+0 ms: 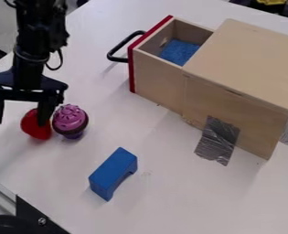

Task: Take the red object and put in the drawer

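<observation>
Partly behind one of the fingers sits the red object.

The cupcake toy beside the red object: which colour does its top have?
The cupcake toy's top is pinkish purple, as the camera view shows.

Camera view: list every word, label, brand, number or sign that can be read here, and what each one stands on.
None: no text can be read in this view.
The red object, toy cupcake, blue block, drawer, wooden cabinet and grey tape show no legible word, number or sign.
</observation>
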{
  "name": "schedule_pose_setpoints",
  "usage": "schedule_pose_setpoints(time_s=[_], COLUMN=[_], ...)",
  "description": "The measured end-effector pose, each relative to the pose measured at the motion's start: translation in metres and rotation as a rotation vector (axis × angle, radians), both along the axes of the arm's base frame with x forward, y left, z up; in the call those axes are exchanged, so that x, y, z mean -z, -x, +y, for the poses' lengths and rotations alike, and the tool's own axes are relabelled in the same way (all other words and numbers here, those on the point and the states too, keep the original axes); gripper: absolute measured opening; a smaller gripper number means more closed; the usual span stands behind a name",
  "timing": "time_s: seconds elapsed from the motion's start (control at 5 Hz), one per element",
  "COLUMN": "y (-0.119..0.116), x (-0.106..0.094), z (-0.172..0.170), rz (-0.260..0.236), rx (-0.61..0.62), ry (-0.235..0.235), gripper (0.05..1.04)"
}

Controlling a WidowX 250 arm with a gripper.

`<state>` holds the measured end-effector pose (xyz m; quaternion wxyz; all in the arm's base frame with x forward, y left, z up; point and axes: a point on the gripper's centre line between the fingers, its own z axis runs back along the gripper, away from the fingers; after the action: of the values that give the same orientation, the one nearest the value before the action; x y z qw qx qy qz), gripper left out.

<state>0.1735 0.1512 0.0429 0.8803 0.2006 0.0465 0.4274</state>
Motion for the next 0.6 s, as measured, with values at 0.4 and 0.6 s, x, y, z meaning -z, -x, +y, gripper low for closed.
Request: schedule_pose_setpoints(time_s=[0.4, 0.6], y=[-0.0039, -0.0053], x=[0.0071, 0.0106], z=[0.0013, 0.006], rz=[-0.007, -0.045], rx=[-0.009, 0.035], ry=[0.025, 0.083], gripper=[0.997, 0.997])
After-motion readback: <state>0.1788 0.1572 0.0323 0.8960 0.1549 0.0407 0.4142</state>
